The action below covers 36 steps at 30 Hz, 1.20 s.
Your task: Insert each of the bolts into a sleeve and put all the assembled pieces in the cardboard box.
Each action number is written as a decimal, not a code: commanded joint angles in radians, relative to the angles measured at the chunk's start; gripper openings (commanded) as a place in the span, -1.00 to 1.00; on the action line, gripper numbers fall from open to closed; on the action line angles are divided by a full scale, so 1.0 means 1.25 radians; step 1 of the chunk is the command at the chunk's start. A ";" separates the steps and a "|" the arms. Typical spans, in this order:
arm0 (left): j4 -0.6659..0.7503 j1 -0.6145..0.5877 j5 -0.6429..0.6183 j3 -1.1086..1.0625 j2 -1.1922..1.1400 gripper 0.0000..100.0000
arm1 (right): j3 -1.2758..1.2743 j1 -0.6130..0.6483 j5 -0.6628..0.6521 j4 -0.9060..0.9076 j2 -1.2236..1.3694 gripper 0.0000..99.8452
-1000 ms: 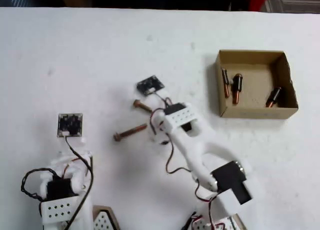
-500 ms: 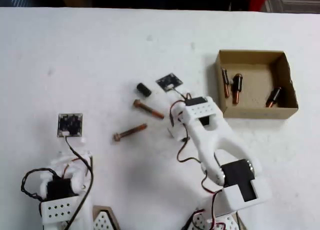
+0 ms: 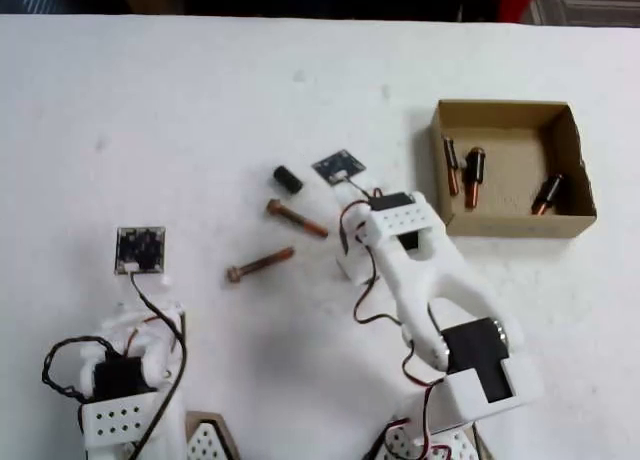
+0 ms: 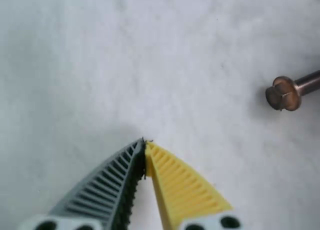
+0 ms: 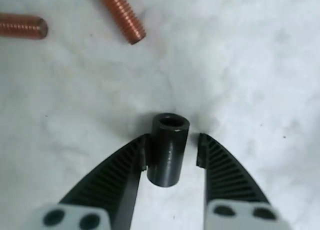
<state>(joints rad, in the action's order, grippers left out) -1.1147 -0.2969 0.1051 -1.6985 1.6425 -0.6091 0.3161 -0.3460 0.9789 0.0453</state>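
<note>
A black sleeve stands between the fingers of my right gripper, which is open around it, with a small gap on one side. Past it lie the threaded ends of two copper bolts. From above, these bolts lie mid-table, left of the right arm. A second black sleeve lies beyond them. The cardboard box at the right holds three assembled pieces. My left gripper is shut and empty over bare table, a bolt head off to its side.
The left arm sits at the near left edge of the white table. Wires trail from both arms. The box stands just right of the right arm's wrist.
The right arm swung to the right, uncovering the second black sleeve beyond the bolts, then stayed put. The left arm, the bolts and the box have not moved.
</note>
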 commanded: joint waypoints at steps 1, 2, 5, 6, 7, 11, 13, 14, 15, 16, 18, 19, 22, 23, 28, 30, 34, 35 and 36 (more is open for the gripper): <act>0.022 -0.004 0.009 0.012 0.009 -0.95 | 0.011 -0.010 -0.007 0.013 0.001 -0.73; 0.022 -0.004 0.009 0.012 0.009 -0.95 | 0.015 -0.010 -0.007 0.013 0.001 -0.73; 0.022 -0.003 0.009 0.011 0.009 -0.95 | 0.017 -0.009 -0.007 0.012 -0.002 -0.73; 0.022 -0.003 0.009 0.011 0.009 -0.95 | 0.017 -0.006 -0.007 0.012 -0.001 -0.73; 0.022 -0.003 0.009 0.011 0.009 -0.95 | 0.014 -0.001 -0.007 0.012 -0.001 -0.73; 0.022 -0.003 0.009 0.011 0.009 -0.95 | 0.014 0.018 -0.006 0.012 -0.001 -0.73; 0.023 -0.004 0.009 0.011 0.009 -0.95 | 0.015 0.020 -0.006 0.012 -0.002 -0.81; 0.023 -0.004 0.009 0.011 0.009 -0.95 | 0.016 0.019 -0.006 0.012 -0.007 -0.89; 0.023 -0.004 0.009 0.011 0.009 -0.95 | 0.017 0.017 -0.006 0.012 -0.008 -0.97; 0.023 -0.004 0.009 0.011 0.009 -0.95 | 0.018 0.015 -0.002 0.012 -0.009 -0.98; 0.023 -0.003 0.009 0.011 0.009 -0.95 | 0.020 0.014 0.000 0.015 -0.012 -0.91; 0.023 -0.003 0.009 0.011 0.009 -0.95 | 0.021 0.014 0.000 0.017 -0.013 -0.91; 0.025 -0.003 0.010 0.011 0.009 -0.95 | 0.021 0.014 -0.006 0.018 -0.046 -0.97; 0.025 -0.003 0.010 0.011 0.009 -0.95 | 0.021 0.014 -0.006 0.019 -0.072 -0.97; 0.026 -0.002 0.011 0.010 0.009 -0.95 | 0.021 0.017 -0.006 0.101 -0.263 -0.97; 0.029 -0.002 0.020 0.010 0.009 -0.95 | 0.018 0.014 -0.006 0.139 -0.355 -0.97; 0.050 -0.001 0.088 0.000 0.009 -0.95 | 0.015 0.014 -0.006 0.214 -0.547 -0.97; 0.050 -0.001 0.091 0.000 0.009 -0.95 | 0.015 0.015 -0.006 0.231 -0.591 -0.97; 0.049 -0.001 0.091 0.000 0.009 -0.95 | 0.015 0.017 -0.006 0.246 -0.635 -0.97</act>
<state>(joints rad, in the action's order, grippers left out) -1.0886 -0.2969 0.1956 -1.7047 1.6441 -0.6107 0.3284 -0.3429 1.2352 -0.5685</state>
